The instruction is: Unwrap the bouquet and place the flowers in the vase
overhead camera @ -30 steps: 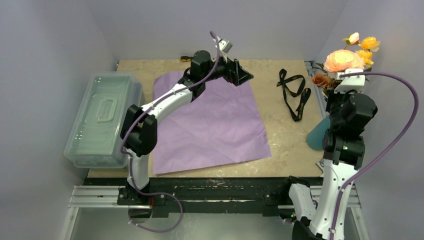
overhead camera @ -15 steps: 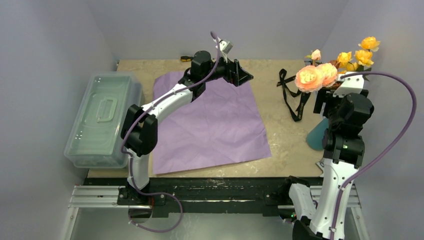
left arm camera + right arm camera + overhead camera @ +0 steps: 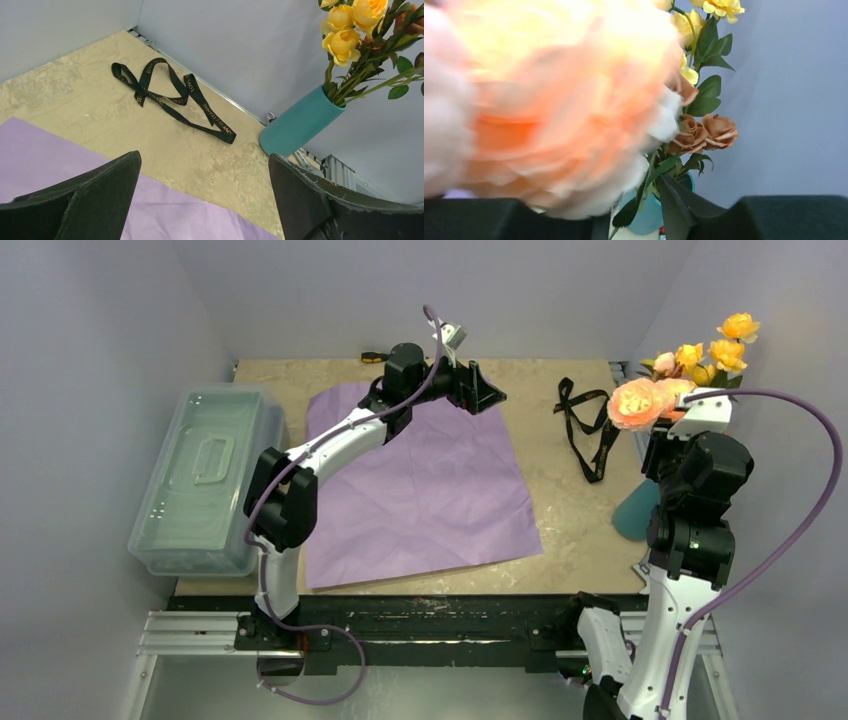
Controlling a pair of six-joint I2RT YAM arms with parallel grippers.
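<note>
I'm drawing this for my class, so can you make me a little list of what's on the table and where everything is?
flowers: stems down inside the vase
vase: teal, at the table's right edge
wrapping paper: lilac, spread flat in the middle
ribbon: black, untied, on bare table between paper and vase
box: clear plastic, lid on, left side
left gripper: open, empty, over the paper's far edge
right gripper: right against the blooms; grip unclear

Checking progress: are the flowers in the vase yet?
In. Stems of the flowers run into the mouth of the vase.
</note>
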